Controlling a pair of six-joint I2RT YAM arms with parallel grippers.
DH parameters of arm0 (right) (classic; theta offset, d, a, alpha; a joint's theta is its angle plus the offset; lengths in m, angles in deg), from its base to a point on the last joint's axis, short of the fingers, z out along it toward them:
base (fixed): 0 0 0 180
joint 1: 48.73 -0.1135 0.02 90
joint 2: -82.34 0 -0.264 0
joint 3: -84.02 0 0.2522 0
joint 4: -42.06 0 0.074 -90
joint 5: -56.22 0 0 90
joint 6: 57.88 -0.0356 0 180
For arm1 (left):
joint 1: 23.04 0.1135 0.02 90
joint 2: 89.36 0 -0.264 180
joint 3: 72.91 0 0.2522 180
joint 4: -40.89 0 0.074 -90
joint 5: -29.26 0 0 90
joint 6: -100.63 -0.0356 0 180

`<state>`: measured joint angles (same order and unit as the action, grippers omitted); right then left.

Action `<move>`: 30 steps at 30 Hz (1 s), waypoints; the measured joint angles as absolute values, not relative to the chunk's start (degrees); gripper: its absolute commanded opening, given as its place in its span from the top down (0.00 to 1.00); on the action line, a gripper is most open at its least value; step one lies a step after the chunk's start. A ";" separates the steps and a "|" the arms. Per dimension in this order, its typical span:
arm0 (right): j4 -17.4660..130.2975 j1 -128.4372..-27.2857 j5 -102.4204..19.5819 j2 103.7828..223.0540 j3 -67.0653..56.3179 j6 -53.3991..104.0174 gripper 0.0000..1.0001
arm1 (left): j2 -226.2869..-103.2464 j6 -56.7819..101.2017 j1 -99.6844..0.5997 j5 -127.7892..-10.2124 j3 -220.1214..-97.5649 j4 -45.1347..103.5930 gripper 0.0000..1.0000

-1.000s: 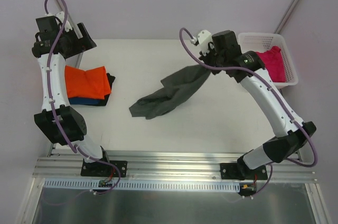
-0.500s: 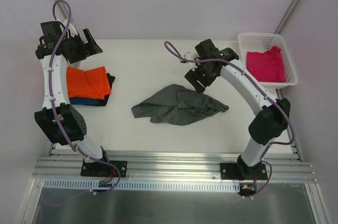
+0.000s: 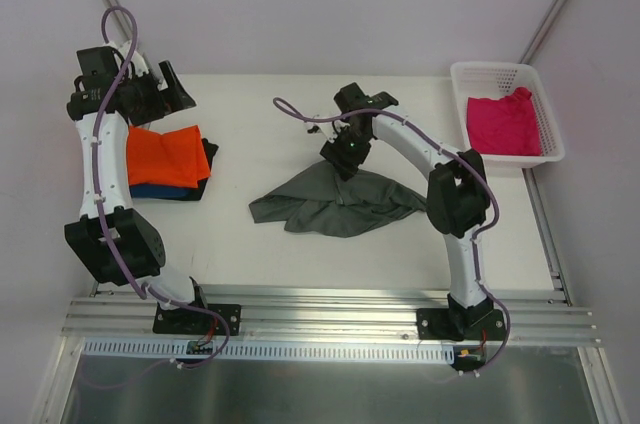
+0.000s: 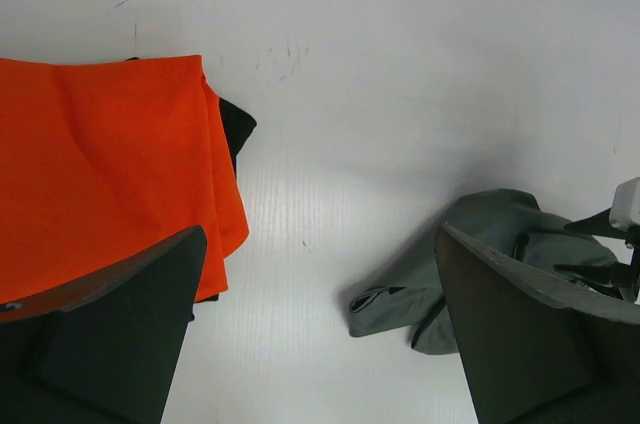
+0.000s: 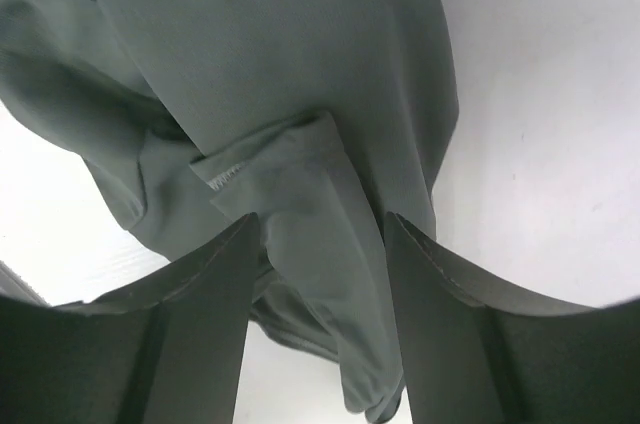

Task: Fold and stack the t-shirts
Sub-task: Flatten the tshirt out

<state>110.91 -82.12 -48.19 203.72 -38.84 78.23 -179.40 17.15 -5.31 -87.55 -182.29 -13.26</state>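
Note:
A dark grey t-shirt [image 3: 340, 202] lies crumpled mid-table; it also shows in the left wrist view [image 4: 480, 244]. My right gripper [image 3: 342, 159] hovers low over its back edge, jaws open, with a sleeve fold [image 5: 300, 204] lying between the fingers in the right wrist view, where the right gripper [image 5: 320, 224] looks straight down on grey cloth. At the left sits a folded stack: orange t-shirt [image 3: 163, 154] [image 4: 100, 174] on top, a blue one [image 3: 150, 190] below, and a dark edge [image 4: 237, 129] peeking out. My left gripper [image 3: 175, 87] [image 4: 320, 244] hangs wide open and empty above the stack's far right corner.
A white mesh basket [image 3: 497, 69] stands at the back right corner with a magenta pink t-shirt [image 3: 505, 122] in it. Bare white tabletop [image 4: 400, 64] lies between the stack and the grey shirt. The right arm's cable [image 3: 300, 114] loops over the table's back middle.
The right gripper let go of the grey t-shirt, which dropped from hanging to lying on the table. The arm then swung left and down over it. The left gripper shifted slightly.

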 measured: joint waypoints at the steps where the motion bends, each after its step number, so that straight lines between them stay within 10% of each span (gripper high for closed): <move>1: 110.89 -82.34 -48.65 204.09 -39.38 78.71 0.45 | -179.03 17.07 -5.31 -87.35 -182.29 -13.28 0.01; 30: 111.87 -83.08 -54.25 211.33 -45.90 81.73 0.57 | -177.76 15.49 -5.31 -84.07 -181.41 -13.87 0.01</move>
